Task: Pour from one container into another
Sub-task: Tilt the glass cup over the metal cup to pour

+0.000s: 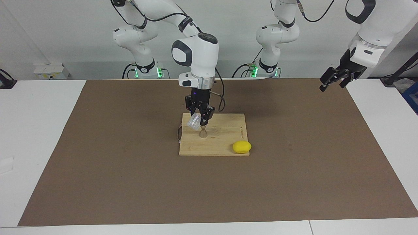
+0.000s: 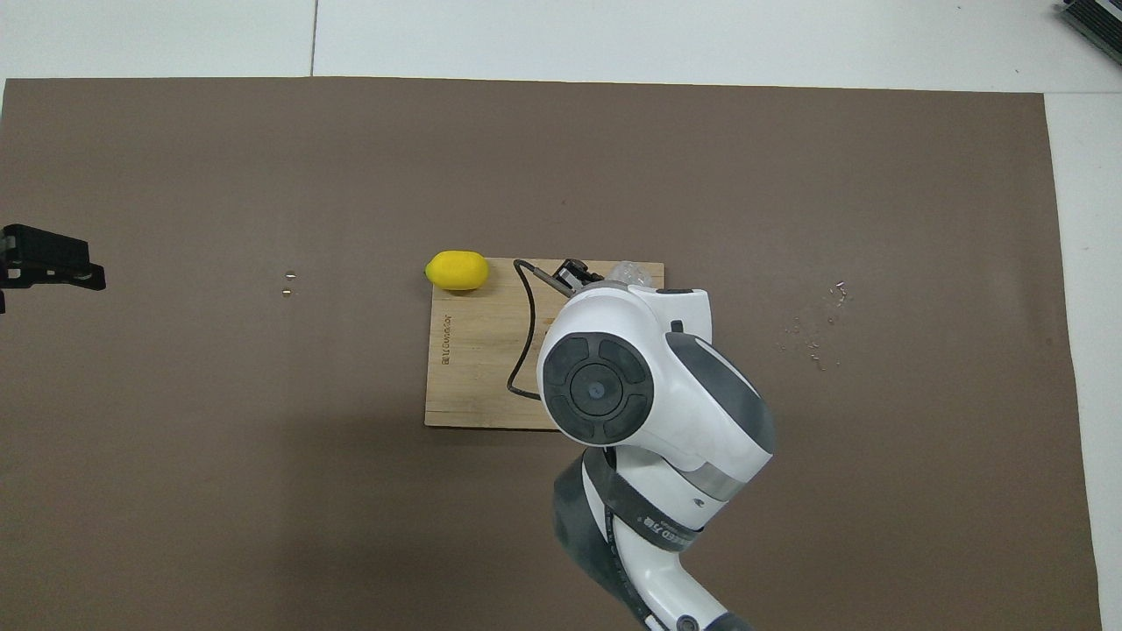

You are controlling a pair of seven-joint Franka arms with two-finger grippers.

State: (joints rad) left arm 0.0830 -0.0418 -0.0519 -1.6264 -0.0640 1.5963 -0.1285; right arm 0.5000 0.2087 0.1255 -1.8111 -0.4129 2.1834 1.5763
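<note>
Clear glass is what the right gripper (image 1: 200, 120) carries: its jaws are closed on the small glass (image 1: 193, 121), which is tipped over and hangs just above the metal jigger (image 1: 203, 132). The jigger stands upright on the wooden board (image 1: 225, 130), with a lemon (image 1: 242, 147) at the board's corner nearest the left arm and farthest from the robots. From above, the right arm hides the jigger, and only a sliver of the glass (image 2: 633, 271) shows past the wrist.

We judge the pour to be in hand, so we would work as follows:
- Keep the lip of the glass right over the jigger's narrow mouth; the target is small, and any drift would put liquid on the board.
- Tilt slowly and evenly, since a sudden tip may overshoot the cup.
- Hold the glass low but clear of the jigger, because a knock could topple so slim a thing.
- We cannot tell whether anything is flowing, nor how full the jigger is, so we would watch its rim.

The left gripper (image 1: 336, 77), jaws open and empty, waits above the brown surface (image 1: 294, 169) at the left arm's end.
</note>
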